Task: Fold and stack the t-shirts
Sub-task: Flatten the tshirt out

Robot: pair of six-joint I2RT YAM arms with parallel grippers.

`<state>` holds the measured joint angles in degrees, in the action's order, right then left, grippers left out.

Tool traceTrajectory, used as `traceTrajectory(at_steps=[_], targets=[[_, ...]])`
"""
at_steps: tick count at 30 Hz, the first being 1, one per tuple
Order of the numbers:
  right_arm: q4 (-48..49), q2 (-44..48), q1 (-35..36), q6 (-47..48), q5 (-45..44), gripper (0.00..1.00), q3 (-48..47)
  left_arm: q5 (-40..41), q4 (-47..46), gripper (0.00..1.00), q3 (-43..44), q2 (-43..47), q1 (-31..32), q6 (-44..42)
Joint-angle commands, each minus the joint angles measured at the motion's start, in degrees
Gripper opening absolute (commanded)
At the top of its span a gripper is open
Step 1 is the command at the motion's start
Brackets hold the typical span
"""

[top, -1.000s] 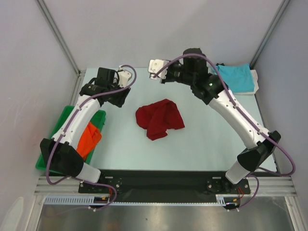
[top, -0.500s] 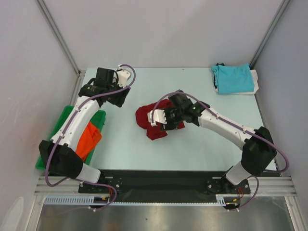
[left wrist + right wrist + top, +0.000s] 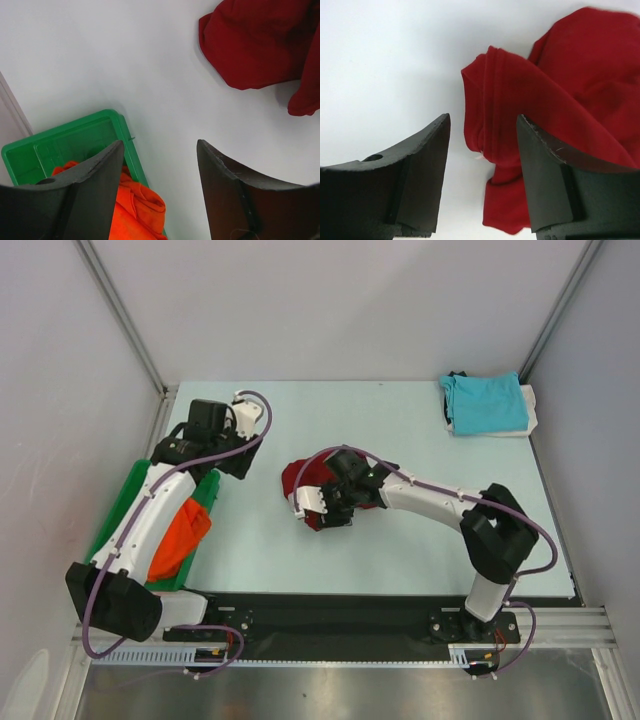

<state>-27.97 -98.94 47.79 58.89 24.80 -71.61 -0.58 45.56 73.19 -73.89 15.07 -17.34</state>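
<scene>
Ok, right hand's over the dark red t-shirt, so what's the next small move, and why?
Probably lower the right hand and close it on the raised fold at the dark red t-shirt's edge. The hand is open, that fold lies just ahead between its fingers, and the shirt sits in a crumpled heap, so it likely needs pulling flat before any folding.

Matt cloth t-shirt [image 3: 570, 85], smooth plastic tray [image 3: 65, 142]
</scene>
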Motion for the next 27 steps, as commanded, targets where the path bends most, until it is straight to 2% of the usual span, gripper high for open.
traceTrajectory(at_steps=[1,8,15,23,26,27], targets=[[1.69,-2.48,0.02,1.75,-1.15,0.60,-3.00,0.05,-1.26,0.66,-0.68,1.73,-0.66,1.52],[6.34,-4.51,-0.07,2.36,-4.75,0.59,-1.86,-0.56,-1.53,0.66,-0.59,1.29,-1.88,2.05],[9.77,-6.35,-0.07,3.68,-9.23,0.40,-0.63,-0.65,-1.26,0.66,1.60,-0.99,-2.50,2.49],[6.17,-6.88,-0.77,4.65,-7.92,0.36,-1.07,-0.65,-0.47,0.66,5.47,-4.94,-2.77,2.49],[5.38,-7.24,-0.77,4.83,-8.71,0.22,-1.07,-0.65,-0.47,0.66,6.61,-6.09,-2.77,2.49],[5.20,-7.15,-0.86,4.74,-9.06,0.13,-1.25,-0.65,-0.47,0.66,7.05,-6.27,-2.77,2.49]])
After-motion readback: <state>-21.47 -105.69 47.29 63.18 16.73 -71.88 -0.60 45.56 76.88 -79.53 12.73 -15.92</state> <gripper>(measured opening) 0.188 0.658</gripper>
